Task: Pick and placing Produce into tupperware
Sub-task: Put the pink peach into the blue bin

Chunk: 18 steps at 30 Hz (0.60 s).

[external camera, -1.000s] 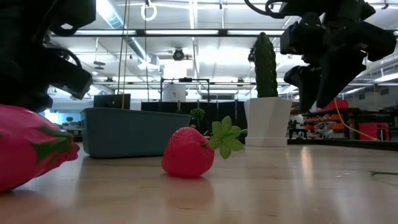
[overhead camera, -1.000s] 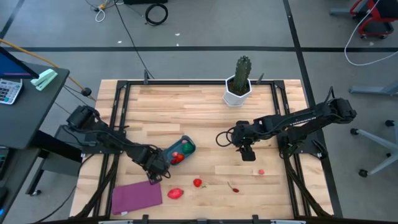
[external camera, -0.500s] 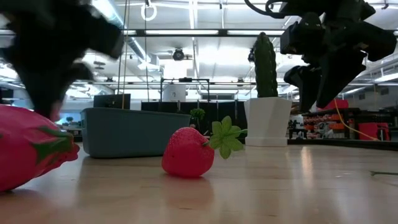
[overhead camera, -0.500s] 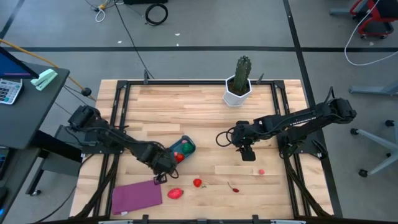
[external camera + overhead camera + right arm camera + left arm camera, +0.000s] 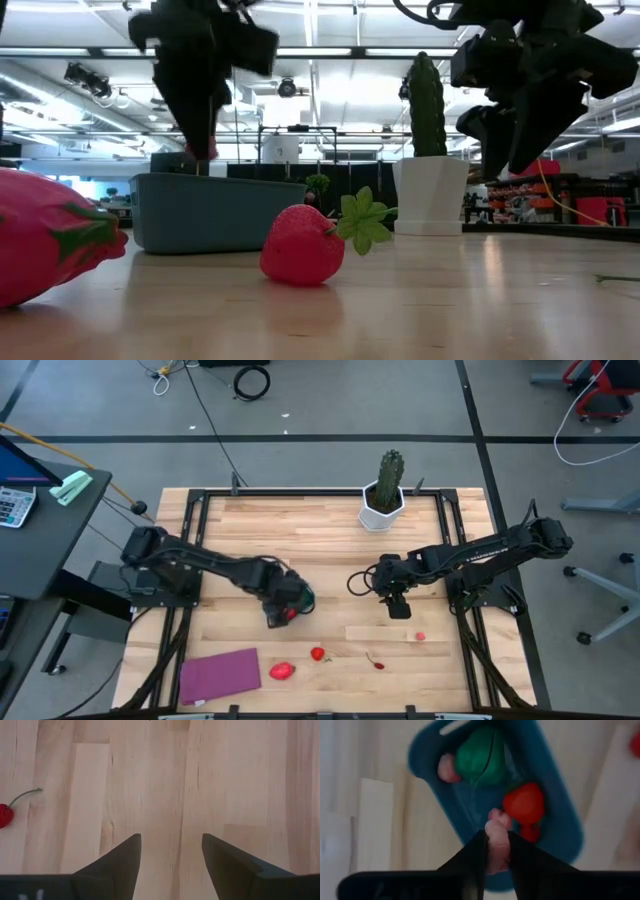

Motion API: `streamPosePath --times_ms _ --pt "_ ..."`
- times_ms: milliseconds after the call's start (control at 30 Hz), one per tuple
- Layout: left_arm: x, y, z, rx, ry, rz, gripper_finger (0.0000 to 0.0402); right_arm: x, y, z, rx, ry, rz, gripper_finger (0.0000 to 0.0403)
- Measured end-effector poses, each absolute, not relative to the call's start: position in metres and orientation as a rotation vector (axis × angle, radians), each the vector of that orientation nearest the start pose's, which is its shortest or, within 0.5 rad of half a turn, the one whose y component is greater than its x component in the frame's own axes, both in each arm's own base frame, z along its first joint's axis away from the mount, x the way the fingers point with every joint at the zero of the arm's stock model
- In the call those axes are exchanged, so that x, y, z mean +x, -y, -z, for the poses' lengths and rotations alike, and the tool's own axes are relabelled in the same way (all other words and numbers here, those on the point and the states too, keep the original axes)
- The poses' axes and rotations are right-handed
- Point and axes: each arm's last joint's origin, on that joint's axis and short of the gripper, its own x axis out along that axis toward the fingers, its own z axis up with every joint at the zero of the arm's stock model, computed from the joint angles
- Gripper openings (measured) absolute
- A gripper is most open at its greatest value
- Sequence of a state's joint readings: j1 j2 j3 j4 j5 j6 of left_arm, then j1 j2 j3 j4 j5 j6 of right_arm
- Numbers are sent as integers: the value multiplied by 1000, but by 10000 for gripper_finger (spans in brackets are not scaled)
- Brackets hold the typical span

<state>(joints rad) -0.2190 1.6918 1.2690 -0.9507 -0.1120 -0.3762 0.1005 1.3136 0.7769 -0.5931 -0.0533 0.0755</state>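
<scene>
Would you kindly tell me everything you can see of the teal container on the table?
The tupperware is a teal-blue rectangular tub with rounded corners, plastic by its look, open-topped and sitting flat on the wooden table, left of centre. Inside lie a green piece, a red strawberry-like piece and a small pink one at one corner. The left gripper hangs directly above it, shut on a pale pink piece. From the low view its straight wall hides the contents.
</scene>
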Motion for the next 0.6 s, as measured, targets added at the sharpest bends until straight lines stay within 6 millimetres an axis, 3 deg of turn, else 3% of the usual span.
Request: streamPosePath --times_ms 233,433,600 --pt "324 68 -193 -6 -1448 -100 150 236 -25 -198 42 -1116 -95 217" --pt "324 73 -191 4 -1451 -92 204 238 -26 -200 43 -1084 -97 215" --pt "326 79 -198 -30 -1423 -75 219 241 -28 -201 68 -1053 -106 215"
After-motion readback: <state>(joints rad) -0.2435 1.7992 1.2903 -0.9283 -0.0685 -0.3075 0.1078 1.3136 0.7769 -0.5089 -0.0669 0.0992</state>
